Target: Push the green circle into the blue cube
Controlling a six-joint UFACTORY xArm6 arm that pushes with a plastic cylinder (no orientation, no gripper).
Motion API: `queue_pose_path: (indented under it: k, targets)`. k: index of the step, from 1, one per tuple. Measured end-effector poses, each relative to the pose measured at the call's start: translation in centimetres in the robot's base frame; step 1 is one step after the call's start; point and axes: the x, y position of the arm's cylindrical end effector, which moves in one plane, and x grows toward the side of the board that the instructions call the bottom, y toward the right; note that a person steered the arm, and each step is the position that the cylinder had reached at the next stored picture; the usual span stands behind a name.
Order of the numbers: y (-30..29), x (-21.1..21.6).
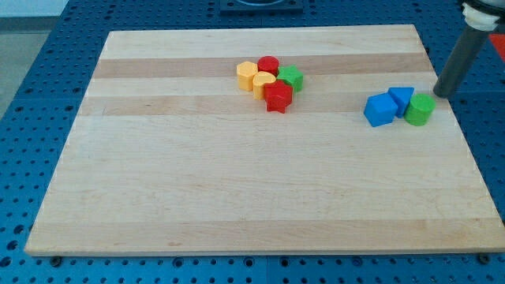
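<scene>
Beside green circle, my tip, rod upright

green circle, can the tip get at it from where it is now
Probably yes. My tip sits just to the upper right of the green circle, with nothing between them. The blue cube and another blue block lie on its far, left side.

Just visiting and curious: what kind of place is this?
Probably a robotics lab bench: a wooden board on a blue perforated table, small coloured blocks, and my tip beside the green circle.
</scene>
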Motion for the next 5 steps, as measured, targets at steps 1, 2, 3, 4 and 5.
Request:
queue_pose_path:
  k: [1, 2, 3, 4, 5]
  targets:
    - [0.2, 4.1]
    - [0.2, 4.1]
    - [-1.2, 4.1]
    - [-3.4, 4.1]
    - [-5.6, 4.1]
